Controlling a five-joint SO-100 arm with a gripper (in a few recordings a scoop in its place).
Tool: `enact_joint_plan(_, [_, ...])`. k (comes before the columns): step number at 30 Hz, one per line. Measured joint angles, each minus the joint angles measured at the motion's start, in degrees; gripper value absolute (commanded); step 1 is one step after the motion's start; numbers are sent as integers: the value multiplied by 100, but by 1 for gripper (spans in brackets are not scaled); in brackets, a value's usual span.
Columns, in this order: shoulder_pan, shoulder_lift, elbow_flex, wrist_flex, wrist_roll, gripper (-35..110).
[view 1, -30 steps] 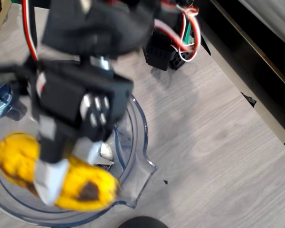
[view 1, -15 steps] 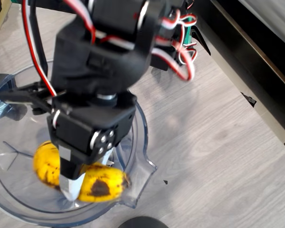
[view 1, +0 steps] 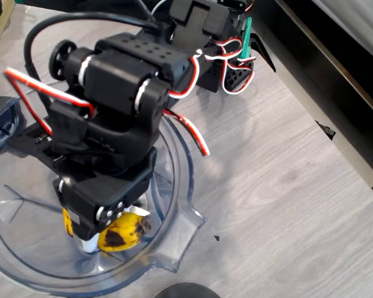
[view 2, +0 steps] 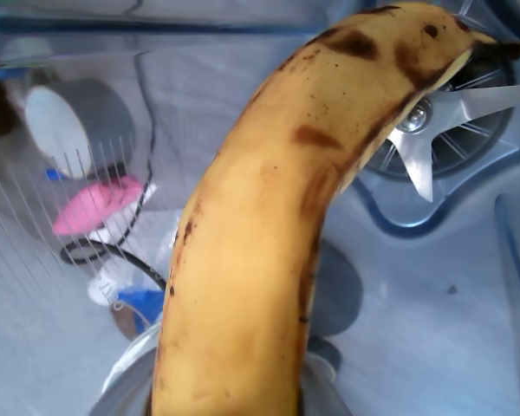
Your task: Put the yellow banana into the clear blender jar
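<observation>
Grey wood-grain table (view 1: 286, 186) underneath, and the black arm's claw (view 1: 90, 239) is down inside the clear blender jar (view 1: 180, 217), pinching the yellow banana (view 1: 121, 231), stem tip near the steel blade (view 2: 433, 130).

Grey wood-grain table (view 1: 286, 186), dark rail (view 1: 336, 81) along its edge.

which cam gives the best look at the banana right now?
Wrist view: the yellow banana fills the frame, speckles and dark stem tip clear, with the steel blade behind it. The overhead view shows a small end under the arm, inside the clear blender jar.
</observation>
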Motion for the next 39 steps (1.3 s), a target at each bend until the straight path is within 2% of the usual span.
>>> enact_joint_plan(5, [9, 9, 0, 0, -18, 23])
enact_joint_plan(10, [-18, 9, -9, 0, -18, 23])
enact_joint_plan(21, [-97, 88, -1380, 0, -18, 23])
enact_joint_plan(29, [-431, 1055, -1819, 0, -35, 23])
enact_joint_plan(36, [-1310, 3542, 9, 26, -35, 23])
enact_joint_plan(39, [-1819, 4693, 976, 26, -35, 11])
